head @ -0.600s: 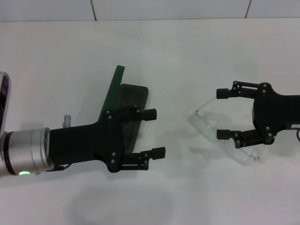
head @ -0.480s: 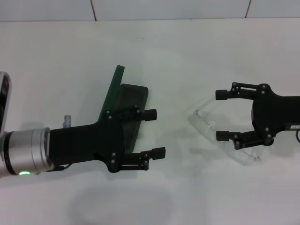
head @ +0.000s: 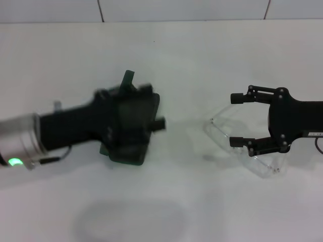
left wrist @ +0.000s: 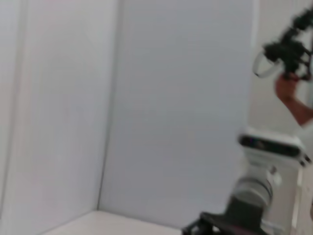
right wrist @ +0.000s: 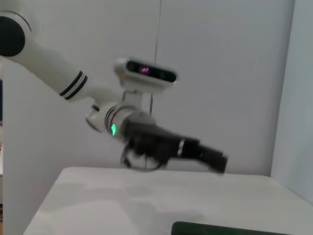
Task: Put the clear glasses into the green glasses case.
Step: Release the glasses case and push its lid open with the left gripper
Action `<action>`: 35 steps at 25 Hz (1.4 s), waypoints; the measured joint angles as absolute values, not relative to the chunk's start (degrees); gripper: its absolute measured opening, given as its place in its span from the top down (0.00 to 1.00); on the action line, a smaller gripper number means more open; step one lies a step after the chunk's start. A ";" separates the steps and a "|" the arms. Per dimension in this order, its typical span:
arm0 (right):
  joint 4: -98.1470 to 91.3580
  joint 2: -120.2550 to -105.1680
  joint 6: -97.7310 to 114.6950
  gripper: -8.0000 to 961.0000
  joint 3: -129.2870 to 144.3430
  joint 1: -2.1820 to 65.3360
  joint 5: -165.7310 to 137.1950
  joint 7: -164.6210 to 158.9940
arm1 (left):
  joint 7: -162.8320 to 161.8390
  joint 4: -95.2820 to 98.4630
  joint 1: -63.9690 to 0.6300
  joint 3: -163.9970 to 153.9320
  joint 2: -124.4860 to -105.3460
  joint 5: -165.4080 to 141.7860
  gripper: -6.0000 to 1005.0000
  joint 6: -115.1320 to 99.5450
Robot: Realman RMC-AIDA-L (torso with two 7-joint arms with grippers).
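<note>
Over the clear glasses (head: 241, 146) the right tool (head: 236, 120) hangs spread wide.

I see a plain white matte tabletop (head: 166, 212) filling nearly all of my head view. Along its far edge runs a pale tiled wall (head: 181, 9) with dark grout seams. From the right wrist camera I get a smooth light grey panelled wall (right wrist: 225, 73) standing behind the table, with one thin vertical seam.

Dark green glasses case (head: 132, 132), clear glasses (head: 237, 146), black grippers, white table (head: 202, 60).
</note>
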State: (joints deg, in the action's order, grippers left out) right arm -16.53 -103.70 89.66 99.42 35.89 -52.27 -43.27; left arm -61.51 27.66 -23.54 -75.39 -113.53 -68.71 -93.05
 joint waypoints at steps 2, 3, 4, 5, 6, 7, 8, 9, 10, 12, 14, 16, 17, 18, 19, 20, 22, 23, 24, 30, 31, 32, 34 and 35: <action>-16.53 -103.69 89.60 0.10 98.90 35.52 -52.21 -43.26 | -68.25 29.98 -23.56 -74.00 -112.39 -68.80 0.18 -92.49; -16.53 -103.68 89.58 0.10 98.35 35.30 -52.21 -43.26 | -73.02 31.61 -23.61 -73.38 -111.46 -68.93 0.18 -91.46; -16.53 -103.70 89.56 0.10 97.77 35.01 -52.26 -43.26 | -77.94 32.93 -23.70 -73.06 -110.84 -69.79 0.18 -89.50; -16.59 -103.69 89.56 0.10 97.05 34.68 -52.32 -43.25 | -81.83 34.37 -23.81 -72.73 -110.34 -70.97 0.18 -87.57; -16.73 -103.70 89.57 0.10 96.23 34.12 -52.38 -43.21 | -86.01 35.98 -23.91 -72.43 -110.03 -72.96 0.19 -85.09; -16.81 -103.69 89.57 0.11 95.85 33.76 -52.40 -43.18 | -90.35 37.91 -23.97 -72.02 -109.92 -75.82 0.19 -82.48; -16.93 -103.69 89.57 0.11 95.48 33.49 -52.50 -43.17 | -94.37 40.06 -23.98 -71.59 -110.08 -79.42 0.19 -79.99; -17.05 -103.73 89.54 0.11 95.11 33.24 -52.69 -43.15 | -96.62 41.58 -23.98 -71.14 -110.48 -81.99 0.19 -78.71; -17.07 -103.80 89.54 0.11 94.97 33.19 -52.86 -43.12 | -96.62 41.58 -23.98 -71.14 -110.48 -81.99 0.19 -78.71; -17.09 -103.87 89.50 0.11 94.83 33.13 -53.09 -43.05 | -103.53 46.44 -24.00 -68.21 -112.76 -91.71 0.19 -76.14; -17.11 -103.94 89.47 0.11 94.82 33.09 -53.18 -43.03 | -106.61 49.60 -24.00 -65.17 -114.92 -98.38 0.19 -75.78; -17.12 -104.02 89.47 0.12 94.84 33.08 -53.18 -43.02 | -108.29 51.90 -23.99 -62.73 -116.65 -103.59 0.19 -75.71; -17.12 -104.05 89.49 0.12 94.91 33.11 -53.19 -43.02 | -109.05 53.13 -23.99 -61.34 -117.71 -106.31 0.19 -75.68; -17.13 -104.05 89.56 0.12 94.97 33.12 -53.23 -43.01 | -109.60 53.90 -23.99 -60.44 -118.33 -108.16 0.19 -75.67; -17.13 -104.07 89.63 0.12 95.00 33.16 -53.40 -43.01 | -110.21 54.71 -23.99 -59.61 -119.03 -110.07 0.19 -75.61; -17.14 -104.11 89.70 0.12 95.00 33.25 -53.64 -43.01 | -110.54 55.00 -23.99 -59.51 -119.26 -110.81 0.19 -75.53; -17.36 -104.21 89.73 0.13 94.92 33.41 -54.22 -43.03 | -111.21 55.30 -23.99 -59.45 -119.46 -111.73 0.19 -75.23; -17.57 -104.23 89.71 0.13 94.92 33.48 -54.34 -43.10 | -111.60 55.26 -23.95 -59.54 -119.47 -112.01 0.20 -74.87; -17.98 -104.25 89.60 0.13 94.96 33.49 -54.41 -43.22 | -111.70 55.21 -23.94 -59.55 -119.47 -112.09 0.20 -74.75; -18.49 -104.30 89.47 0.14 95.06 33.50 -54.57 -43.34 | -113.62 55.07 -23.88 -59.98 -119.58 -114.50 0.20 -72.53; -18.50 -104.31 89.48 0.14 95.08 33.54 -54.57 -43.41 | -114.04 55.07 -23.95 -60.12 -119.60 -115.06 0.20 -72.32; -18.52 -104.31 89.50 0.14 95.10 33.56 -54.58 -43.45 | -114.67 55.07 -24.06 -60.53 -119.63 -115.86 0.20 -71.86; -18.57 -104.32 89.53 0.14 95.11 33.61 -54.58 -43.47 | -115.40 55.10 -24.16 -61.46 -119.64 -116.73 0.20 -70.88; -18.59 -104.32 89.53 0.14 95.11 33.62 -54.58 -43.48 | -115.61 55.12 -24.22 -61.83 -119.64 -117.04 0.20 -70.57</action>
State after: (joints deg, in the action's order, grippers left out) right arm -18.59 -104.32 89.53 95.11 33.62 -54.58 -43.48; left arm -115.61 55.12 -24.22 -61.83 -119.64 -117.04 -70.57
